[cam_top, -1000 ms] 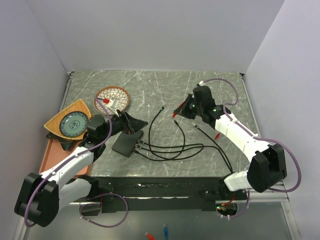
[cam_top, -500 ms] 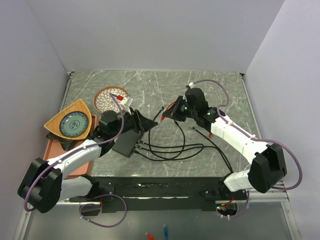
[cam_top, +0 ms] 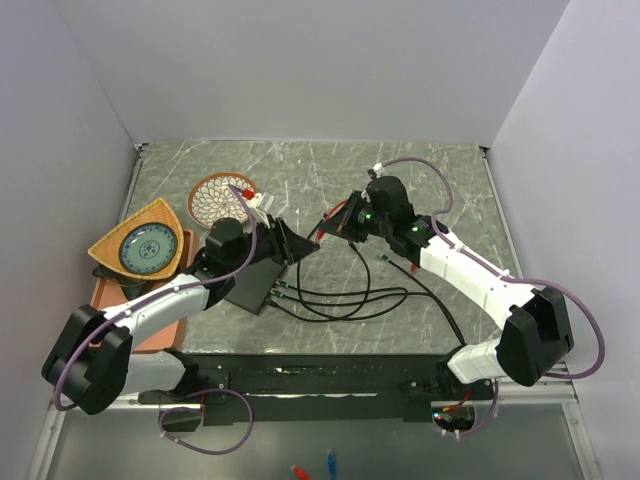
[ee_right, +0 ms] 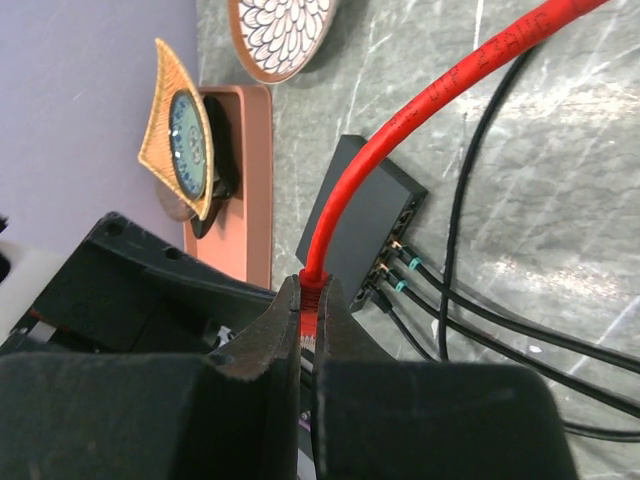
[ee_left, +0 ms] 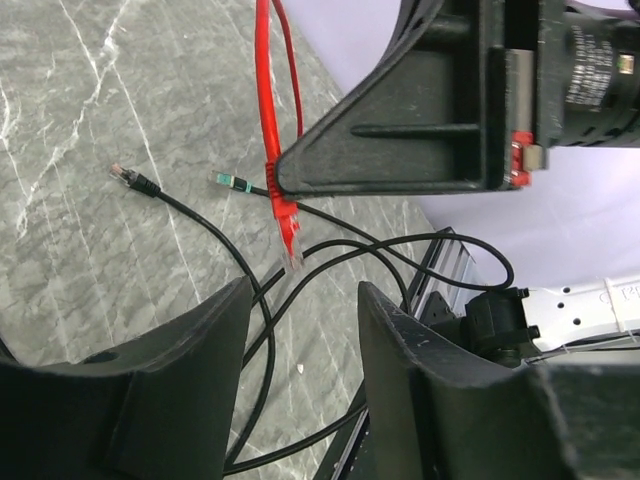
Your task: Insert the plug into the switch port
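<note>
The switch (cam_top: pixel 251 289) is a flat black box left of centre, with black cables (cam_top: pixel 340 300) plugged into its socket edge; it also shows in the right wrist view (ee_right: pixel 362 205). My right gripper (cam_top: pixel 330 224) is shut on the red plug (ee_right: pixel 317 300) and holds it in the air, to the right of and beyond the switch. The plug (ee_left: pixel 288 222) hangs from the right gripper's fingers (ee_left: pixel 400 130) in the left wrist view. My left gripper (cam_top: pixel 297 246) is open and empty (ee_left: pixel 302 290), raised above the switch's right end, close to the plug.
A round patterned dish (cam_top: pixel 213 198) sits beyond the switch. A triangular wooden dish (cam_top: pixel 138 247) rests on a pink tray (cam_top: pixel 105 300) at the left edge. Loose black cable ends (ee_left: pixel 125 176) lie on the marble table (cam_top: pixel 300 175).
My right gripper has moved left with the red plug. My left gripper has swung right, from near the round dish to beside the plug.
</note>
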`<state>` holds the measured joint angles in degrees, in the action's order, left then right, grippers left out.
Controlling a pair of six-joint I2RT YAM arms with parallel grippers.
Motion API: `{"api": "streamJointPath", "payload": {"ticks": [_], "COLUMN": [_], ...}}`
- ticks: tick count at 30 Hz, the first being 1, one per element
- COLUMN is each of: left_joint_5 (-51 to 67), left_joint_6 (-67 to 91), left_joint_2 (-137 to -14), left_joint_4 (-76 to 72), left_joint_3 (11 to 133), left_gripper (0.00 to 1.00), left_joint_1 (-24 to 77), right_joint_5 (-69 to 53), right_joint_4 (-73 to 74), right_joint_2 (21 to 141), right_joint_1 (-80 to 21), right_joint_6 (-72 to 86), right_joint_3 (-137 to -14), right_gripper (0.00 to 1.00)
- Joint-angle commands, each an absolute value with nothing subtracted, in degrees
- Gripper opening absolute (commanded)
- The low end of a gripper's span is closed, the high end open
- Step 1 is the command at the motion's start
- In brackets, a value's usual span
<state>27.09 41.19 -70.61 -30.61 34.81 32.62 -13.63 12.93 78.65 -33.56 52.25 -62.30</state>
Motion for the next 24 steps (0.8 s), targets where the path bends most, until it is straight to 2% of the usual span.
{"api": "streamJointPath", "payload": {"ticks": [1,7,10,11,14,24], "left_joint_5": [27.42,28.3,29.09,29.44,30.06,32.16], "left_joint_6": [40.78,41.22,41.57,41.75,41.84,42.01], "left_joint_2": [-71.89,-72.77,-72.34,-71.9,-69.89,-64.07], "left_joint_4": [-33.22,-34.1,-34.8,-34.63,-35.24,-39.81], "left_joint_3": [37.7,38.06,37.88,37.88,37.09,33.31], "left_gripper": [0.51,0.46,0.51,0.57,0.65,0.69], "left_joint_1": [33.13,33.22,33.22,33.22,33.22,33.13], "right_joint_5": [-13.89,-14.59,-14.5,-14.33,-13.8,-19.6], "right_joint_4": [9.67,8.71,6.77,4.24,-1.56,-23.28], "right_joint_2": [76.64,77.26,76.21,75.68,71.64,58.19], "right_joint_1": [-34.8,-35.86,-35.68,-35.68,-35.68,-35.68], "right_joint_6": [52.73,52.38,50.46,49.41,44.4,30.07], "right_joint_3": [-63.02,-63.28,-62.06,-61.35,-56.62,-42.9], "right_gripper": [0.0,0.0,0.0,0.0,0.0,0.0]}}
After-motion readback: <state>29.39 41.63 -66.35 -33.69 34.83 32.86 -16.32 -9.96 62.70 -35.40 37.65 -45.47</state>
